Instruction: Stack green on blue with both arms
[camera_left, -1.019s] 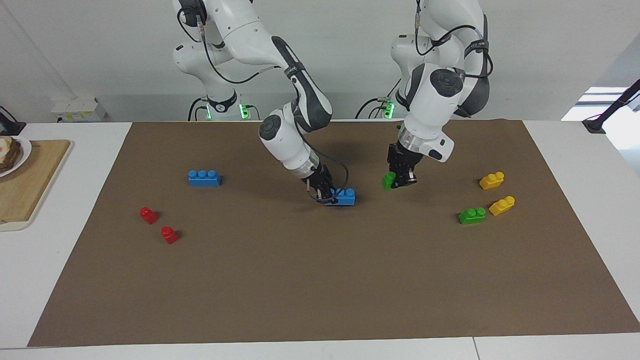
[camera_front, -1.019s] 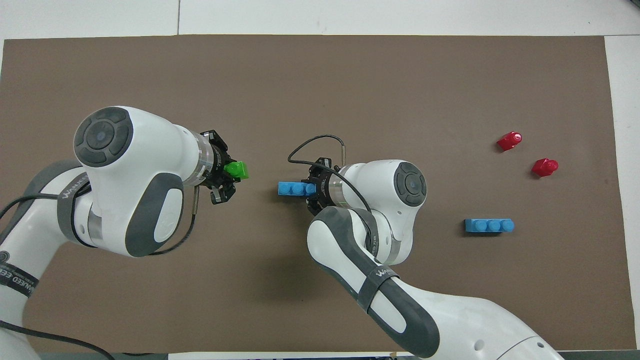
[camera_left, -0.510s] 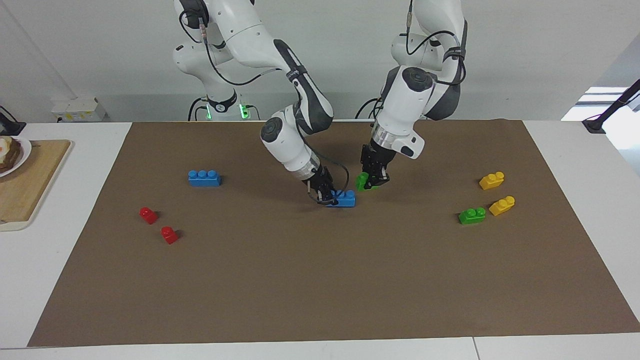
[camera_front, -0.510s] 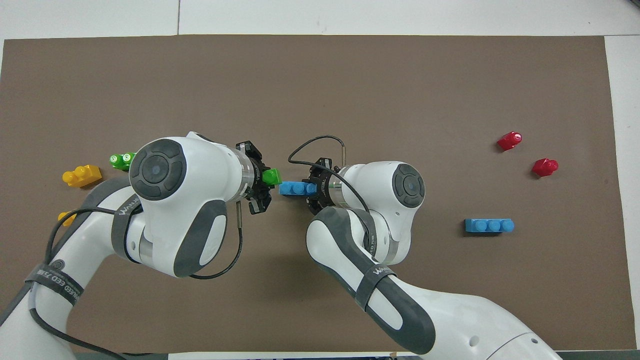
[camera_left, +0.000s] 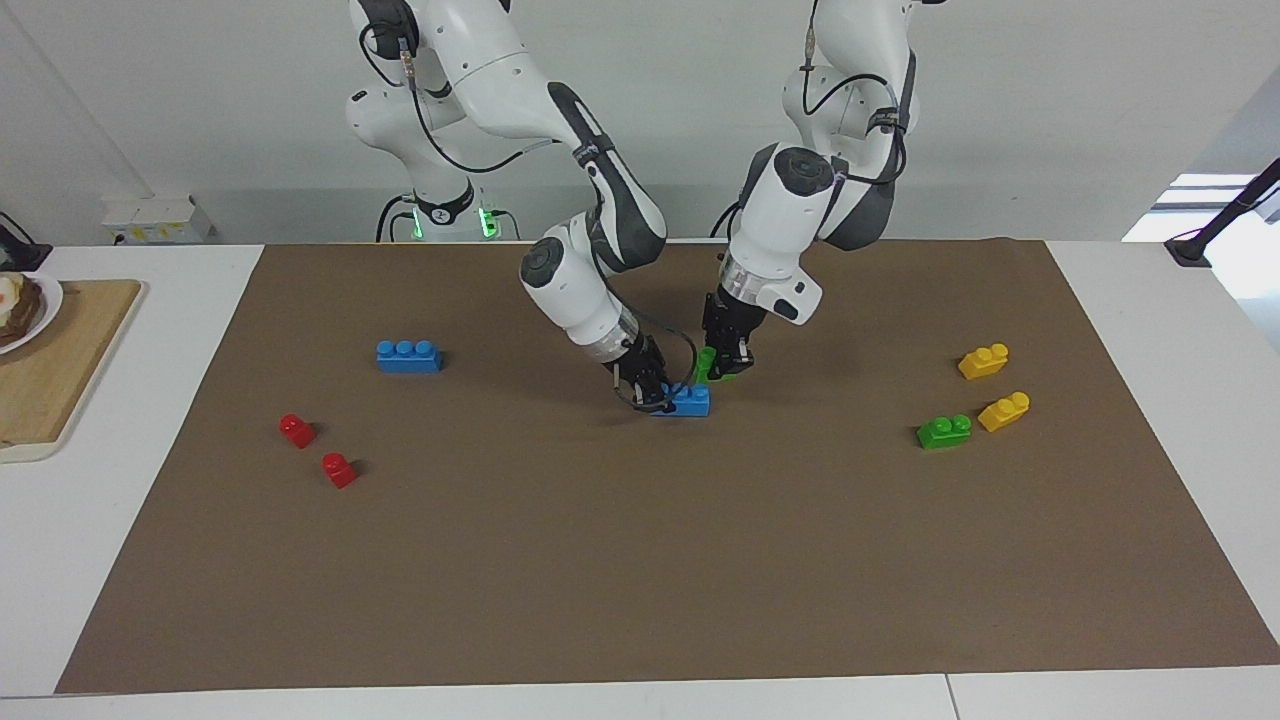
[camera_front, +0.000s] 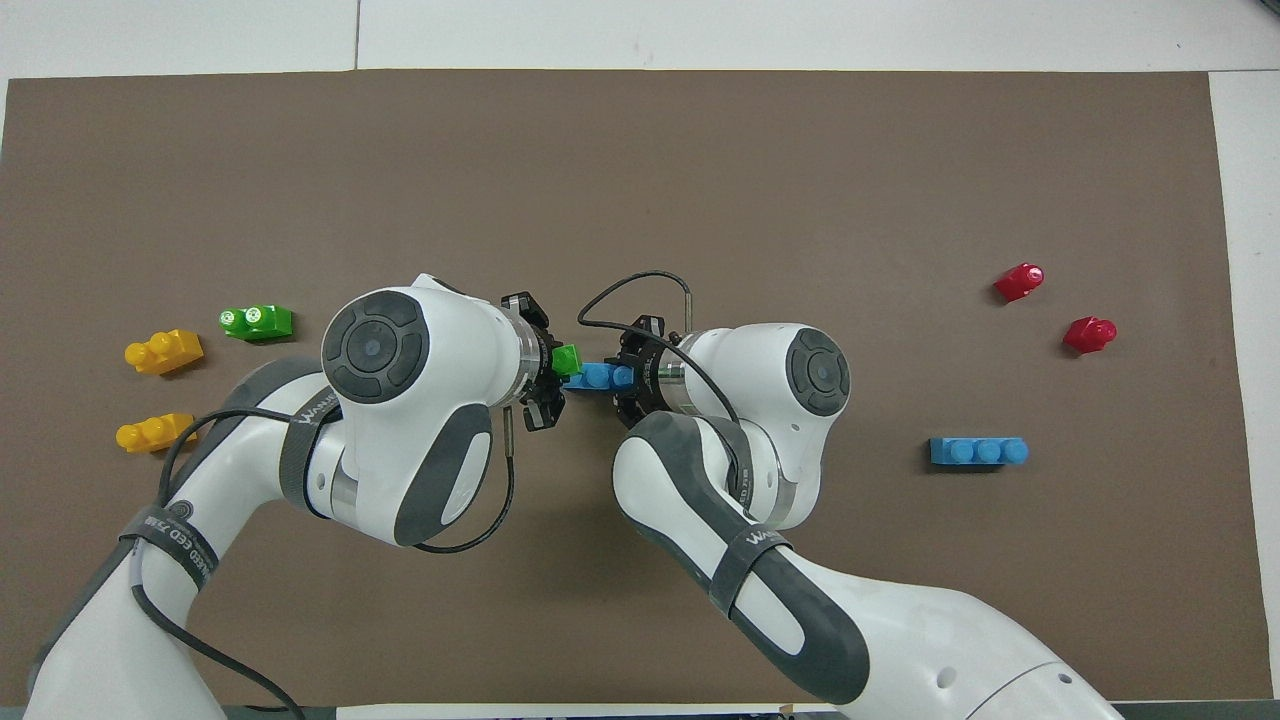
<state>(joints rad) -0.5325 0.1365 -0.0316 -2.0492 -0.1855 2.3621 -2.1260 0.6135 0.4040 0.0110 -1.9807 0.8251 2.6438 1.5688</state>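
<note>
Left gripper (camera_left: 727, 362) hides most of its green brick (camera_left: 706, 364).

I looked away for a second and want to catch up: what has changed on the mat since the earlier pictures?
The left gripper, shut on the green brick, has carried it toward the right arm's end, until it hangs just over the free end of the blue brick. The right gripper stays shut on that blue brick on the mat. The loose bricks have not moved.
</note>
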